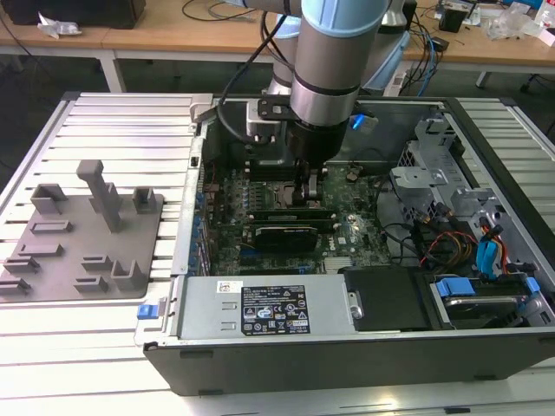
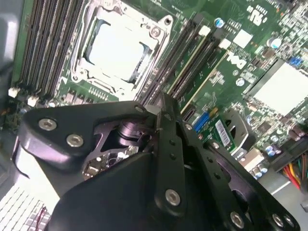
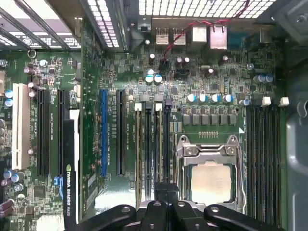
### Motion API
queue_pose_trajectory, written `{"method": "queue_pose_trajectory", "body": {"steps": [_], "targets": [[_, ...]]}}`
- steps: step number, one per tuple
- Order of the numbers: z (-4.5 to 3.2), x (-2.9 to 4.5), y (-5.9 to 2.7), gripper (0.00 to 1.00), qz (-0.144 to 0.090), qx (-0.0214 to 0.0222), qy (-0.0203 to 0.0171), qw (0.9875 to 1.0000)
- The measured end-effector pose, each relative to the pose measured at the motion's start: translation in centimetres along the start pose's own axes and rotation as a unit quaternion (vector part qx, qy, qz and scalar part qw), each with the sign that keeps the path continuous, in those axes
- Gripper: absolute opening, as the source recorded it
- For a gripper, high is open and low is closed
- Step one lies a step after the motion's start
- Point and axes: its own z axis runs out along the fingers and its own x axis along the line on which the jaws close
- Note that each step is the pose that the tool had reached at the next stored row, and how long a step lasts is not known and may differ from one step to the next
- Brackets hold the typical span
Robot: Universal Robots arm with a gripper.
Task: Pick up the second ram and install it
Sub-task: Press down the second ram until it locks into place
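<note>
My gripper [image 1: 312, 192] reaches down into the open computer case, beside the CPU socket [image 1: 276, 192]. In the first wrist view its fingers [image 3: 161, 192] are drawn together at the near end of the second ram [image 3: 158, 144], a thin pale-edged stick standing in the slot one over from the socket [image 3: 209, 180]. The stick looks seated level with another stick [image 3: 138, 149] two slots further out. The second wrist view shows the gripper [image 2: 161, 103] tip meeting the end of the ram [image 2: 185, 67], with the other stick [image 2: 207, 72] passing beside it.
A grey fixture plate [image 1: 82, 238] with blocks lies on the slatted table at the exterior view's left. Inside the case a black graphics card [image 1: 282, 236] lies close to the gripper, the power supply [image 1: 260, 308] sits in front, and drive bays with cables [image 1: 460, 243] are at the exterior view's right.
</note>
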Motion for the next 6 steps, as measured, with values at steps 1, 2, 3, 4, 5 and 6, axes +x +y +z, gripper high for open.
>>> {"method": "queue_pose_trajectory", "body": {"steps": [1,2,3,4,5,6], "targets": [[0.00,0.00,0.00,0.08,0.000,0.0000,0.0000,1.0000],[0.00,0.00,-0.02,0.08,0.000,0.0000,0.0000,1.0000],[0.00,0.00,-0.04,0.08,0.000,0.0000,0.0000,1.0000],[0.00,0.00,-0.05,0.08,0.000,0.0000,0.0000,1.0000],[0.00,0.00,-0.05,0.08,0.000,0.0000,0.0000,1.0000],[0.00,0.00,-0.06,0.08,0.000,0.0000,0.0000,1.0000]]}}
